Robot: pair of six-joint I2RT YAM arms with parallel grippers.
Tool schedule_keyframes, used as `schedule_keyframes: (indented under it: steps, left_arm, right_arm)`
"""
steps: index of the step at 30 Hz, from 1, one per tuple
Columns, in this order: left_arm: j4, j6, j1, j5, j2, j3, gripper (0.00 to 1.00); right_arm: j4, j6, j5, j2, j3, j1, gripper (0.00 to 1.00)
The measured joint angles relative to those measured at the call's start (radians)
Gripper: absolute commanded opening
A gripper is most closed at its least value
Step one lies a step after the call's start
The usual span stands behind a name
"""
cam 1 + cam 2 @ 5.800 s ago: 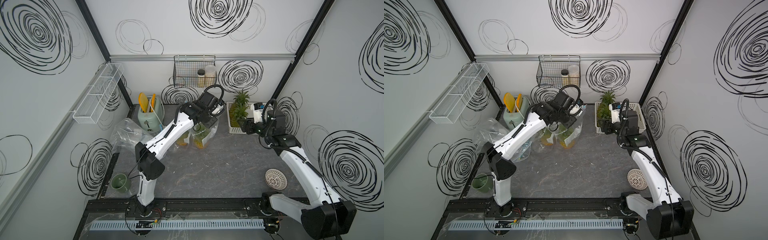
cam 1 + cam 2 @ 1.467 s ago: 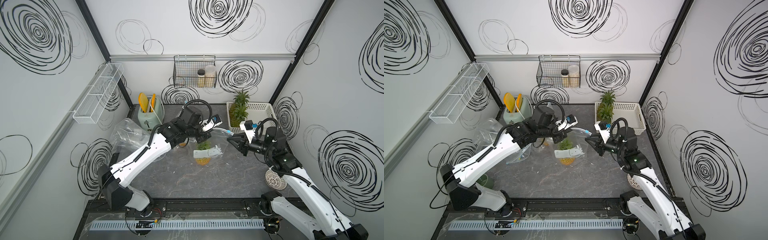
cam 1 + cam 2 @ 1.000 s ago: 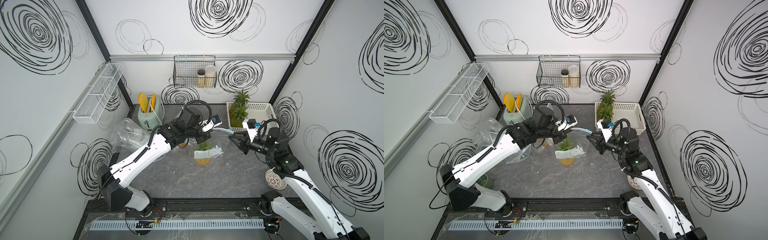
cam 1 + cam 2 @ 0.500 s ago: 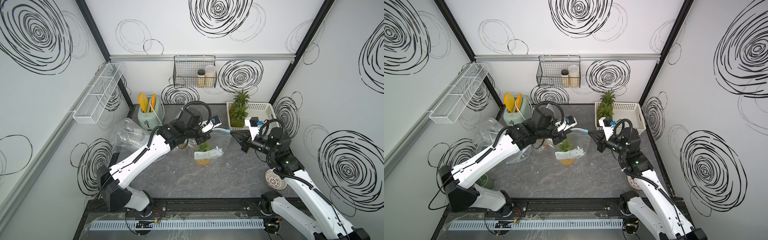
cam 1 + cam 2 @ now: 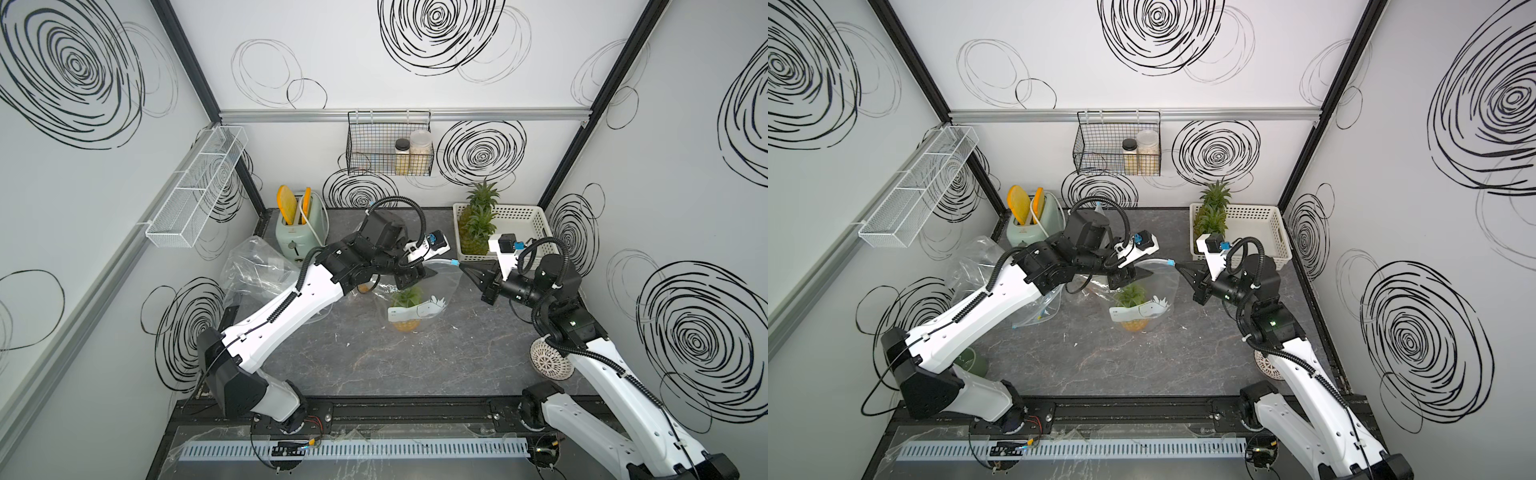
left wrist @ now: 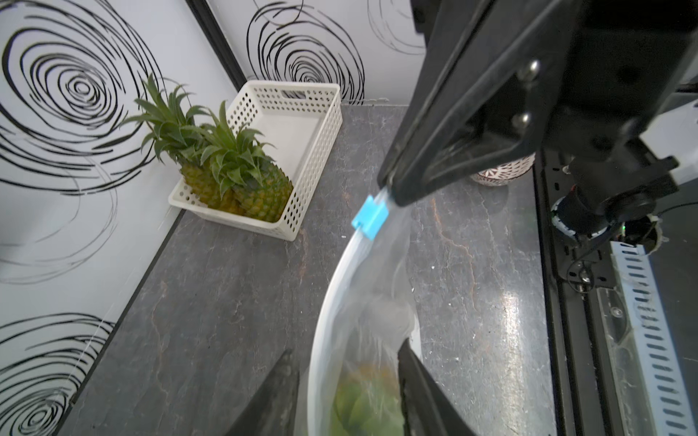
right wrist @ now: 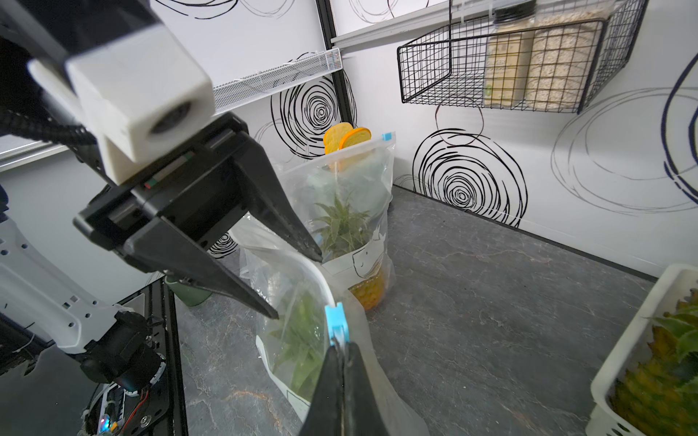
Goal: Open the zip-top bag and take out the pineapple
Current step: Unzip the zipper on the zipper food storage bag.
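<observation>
Writing is scarce here, and none of it can be read. The white label [image 5: 415, 311] on the zip-top bag [image 5: 442, 286] carries only a small cartoon drawing. The print on the two jars [image 7: 528, 56] in the black wire basket [image 5: 365, 166] on the back wall is too blurred to make out.

The zip-top bag stands upright on the tabletop [image 5: 374, 361] near the middle, between the two arms. The pineapple [image 5: 405, 325] is inside it, leafy crown up, with its yellow body at the bottom behind the label.

The right gripper [image 7: 342, 345] is pinched fully shut on the bag's top corner. It sits just beside the blue slider [image 7: 335, 319], which is at that end of the zip strip. The left gripper [image 7: 295, 287] is partway along the top edge with its fingers [image 7: 309, 253] spread well apart. In the left wrist view the bag's edge runs between them, so this gripper clamps nothing.

In the right wrist view a second bag [image 7: 362, 177] stands farther back with its own pineapple inside. Its white label bears a whale-like drawing. A crumpled clear bag [image 5: 257, 270] lies near the toaster [image 5: 297, 237]. Two more pineapples [image 5: 478, 224] stand in the white basket [image 5: 519, 210] at the back corner.
</observation>
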Motion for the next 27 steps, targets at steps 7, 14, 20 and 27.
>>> schedule_keyframes:
  steps: [7, 14, 20, 27]
  left_arm:
    - [-0.028, 0.024, 0.0, 0.088, 0.091, 0.108, 0.44]
    - [-0.05, 0.038, -0.002, 0.131, 0.146, 0.141, 0.43]
    - [-0.056, 0.042, -0.007, 0.15, 0.153, 0.164, 0.41]
    - [-0.055, 0.041, -0.015, 0.161, 0.155, 0.172, 0.38]
  right_arm:
    - [0.0, -0.001, -0.007, 0.0, 0.0, 0.0, 0.0]
    - [0.0, -0.001, -0.011, 0.006, 0.0, 0.0, 0.0]
    - [-0.001, -0.002, -0.012, 0.008, 0.0, 0.0, 0.0]
    - [-0.001, -0.002, -0.012, 0.012, 0.0, 0.0, 0.0]
